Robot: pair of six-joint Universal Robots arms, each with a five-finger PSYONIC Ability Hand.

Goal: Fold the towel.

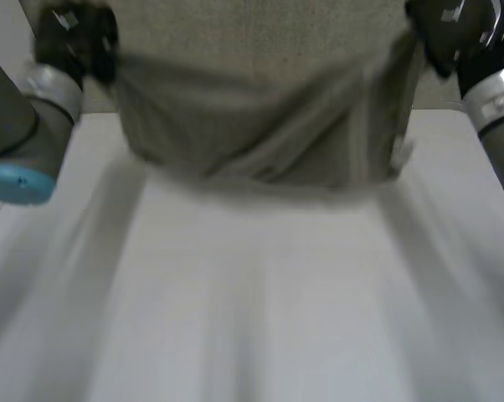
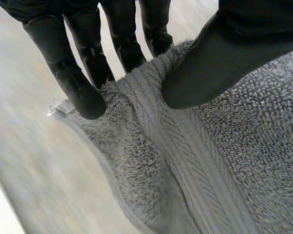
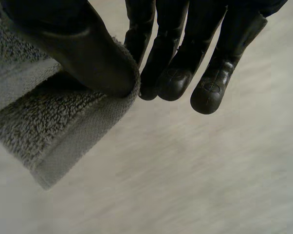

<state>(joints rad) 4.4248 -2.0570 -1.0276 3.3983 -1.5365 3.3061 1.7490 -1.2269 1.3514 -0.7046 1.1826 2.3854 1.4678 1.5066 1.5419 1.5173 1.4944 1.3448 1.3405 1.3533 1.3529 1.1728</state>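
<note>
A grey-beige towel [image 1: 260, 126] hangs lifted above the white table [image 1: 252, 301], stretched between both hands, its lower edge sagging. My left hand [image 1: 72, 38] holds the towel's upper left corner. In the left wrist view the thumb [image 2: 219, 58] presses the terry cloth [image 2: 185, 161] against the fingers [image 2: 83, 92]. My right hand [image 1: 453, 33] holds the upper right corner. In the right wrist view its thumb [image 3: 88, 53] pinches the towel's corner [image 3: 54, 131] against the fingers [image 3: 175, 78].
The left arm [image 1: 26, 134], grey with a light-blue cap, stands at the table's left side. The right arm [image 1: 499, 109] comes in at the right side. Below the hanging towel lies bare white tabletop [image 3: 195, 185].
</note>
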